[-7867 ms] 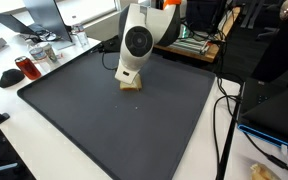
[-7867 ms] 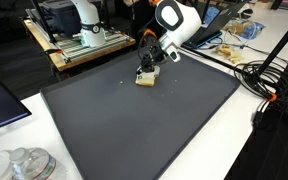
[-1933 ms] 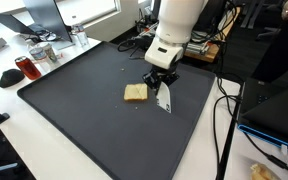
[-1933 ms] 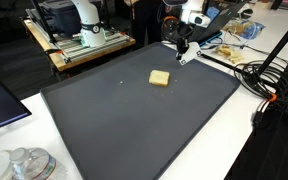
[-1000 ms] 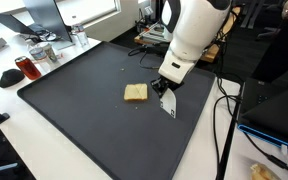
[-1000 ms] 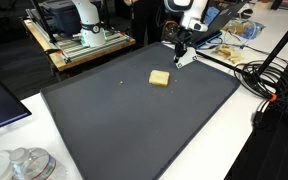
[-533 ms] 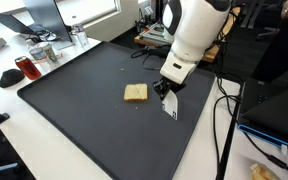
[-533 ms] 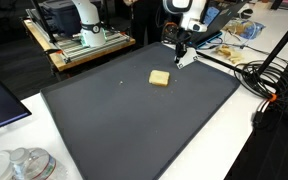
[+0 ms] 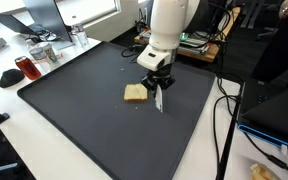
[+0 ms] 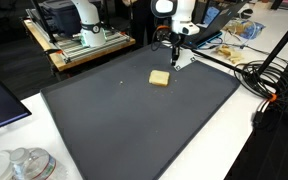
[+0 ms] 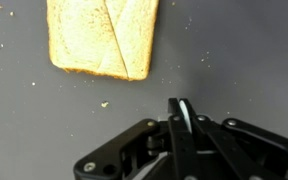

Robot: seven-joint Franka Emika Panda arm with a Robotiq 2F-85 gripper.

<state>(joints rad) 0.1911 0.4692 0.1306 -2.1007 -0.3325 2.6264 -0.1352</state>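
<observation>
A slice of tan bread (image 9: 135,93) lies on the black mat (image 9: 84,130); it also shows in the other exterior view as the bread (image 10: 159,78). In the wrist view the bread (image 11: 99,35) fills the top left and has a diagonal line across it. My gripper (image 9: 157,85) hangs just beside the bread, shut on a thin white blade-like utensil (image 9: 159,101) that points down to the mat. The wrist view shows the gripper (image 11: 184,118) pinching the white utensil (image 11: 185,110) edge-on between its black fingers. The gripper (image 10: 175,46) stands near the mat's far edge.
A red can (image 9: 28,68) and glassware stand off the mat's corner. Cables (image 10: 254,75) trail along the table beside the mat. A glass jar (image 10: 24,165) sits on the white table. Crumbs (image 11: 104,103) dot the mat near the bread.
The arm has swung back towards the bread with the white utensil still in its grip, and the wrist has turned more upright. The bread has not moved.
</observation>
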